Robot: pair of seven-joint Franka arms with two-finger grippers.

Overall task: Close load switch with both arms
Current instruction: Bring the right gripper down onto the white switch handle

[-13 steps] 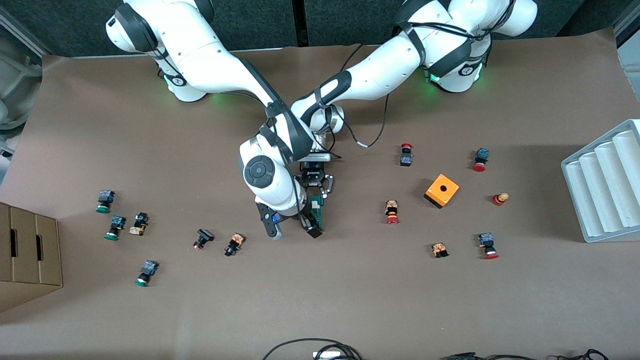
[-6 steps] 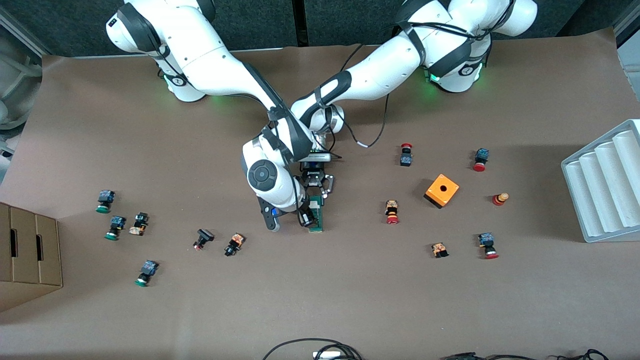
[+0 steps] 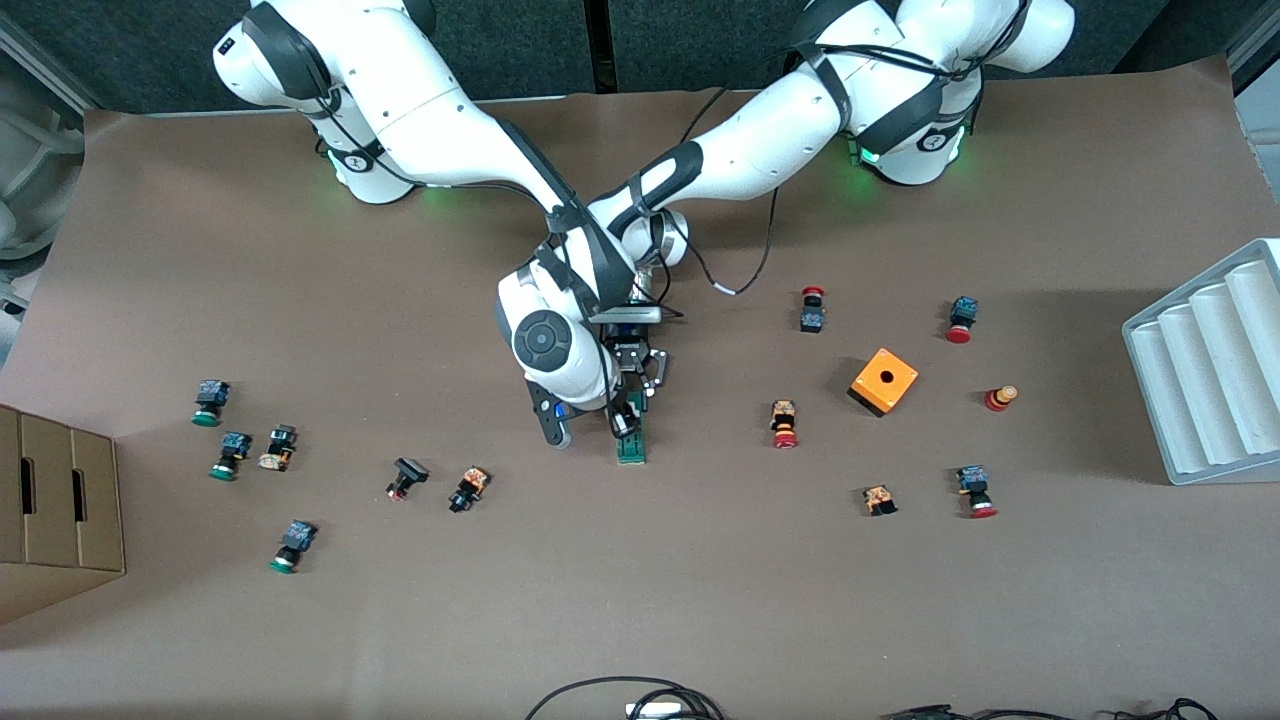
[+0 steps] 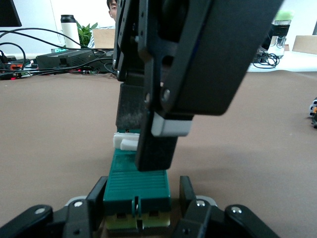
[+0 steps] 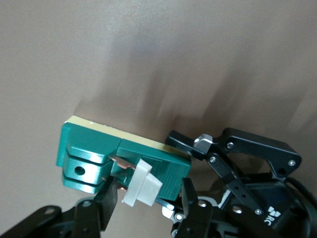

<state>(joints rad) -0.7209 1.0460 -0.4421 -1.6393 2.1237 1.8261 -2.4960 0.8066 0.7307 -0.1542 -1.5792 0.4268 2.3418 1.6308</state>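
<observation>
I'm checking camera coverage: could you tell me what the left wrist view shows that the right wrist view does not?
Only the left wrist view: the right gripper from the front, over the load switch, with desks and cables past the table. Only the right wrist view: the switch's side with its round hole. Both: the green switch clamped by the left gripper.

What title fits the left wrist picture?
Left hand grips the green load switch while the right hand reaches for its white piece.

Load switch (image 3: 631, 438) at mid-table, clamped at its base-ward end by left gripper (image 3: 634, 392). Right gripper (image 3: 622, 420) on it, just beside. Orange cube (image 3: 884, 381) well apart, toward left arm's end.
</observation>
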